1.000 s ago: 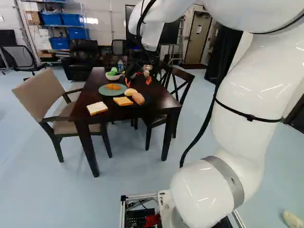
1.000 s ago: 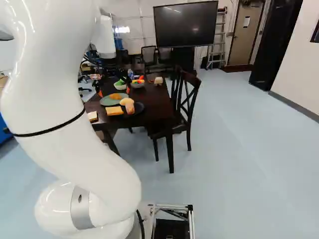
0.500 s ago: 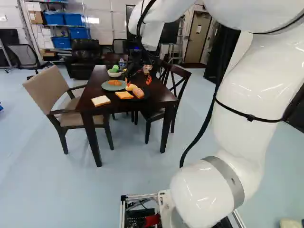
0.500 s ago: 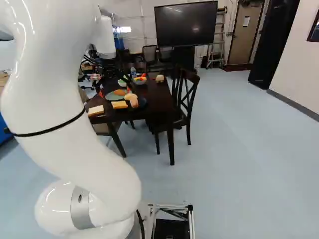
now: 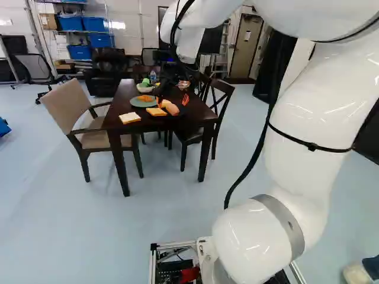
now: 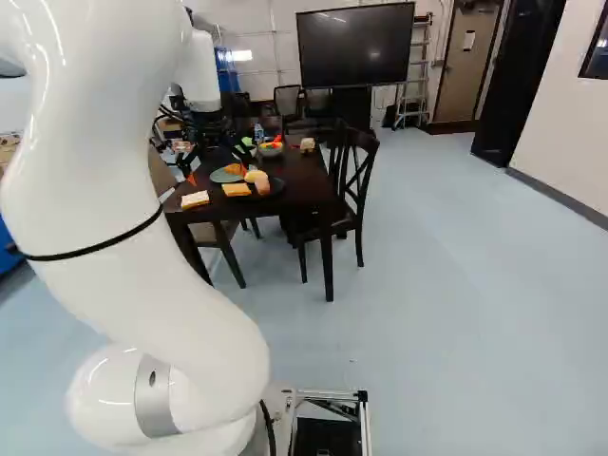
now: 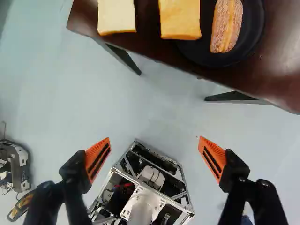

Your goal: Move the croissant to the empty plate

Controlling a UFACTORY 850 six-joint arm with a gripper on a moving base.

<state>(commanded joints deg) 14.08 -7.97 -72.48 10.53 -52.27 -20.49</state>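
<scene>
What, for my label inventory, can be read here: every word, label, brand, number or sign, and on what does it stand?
No text can be read.
Paper sheet on the door: too small to read.
Cardboard box at the left base view's upper left: any print too small.
Dark screen: none legible.

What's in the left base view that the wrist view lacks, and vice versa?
Left base view only: green plate with an orange-brown item on it, bowl, tan armchair, door.

Wrist view only: a yellow-and-black object on the floor, off to one side of the gripper; can't tell what it is.

Both: pale bread slice, orange bread slice, black plate bearing a brown roll, table, base frame, gripper.
</scene>
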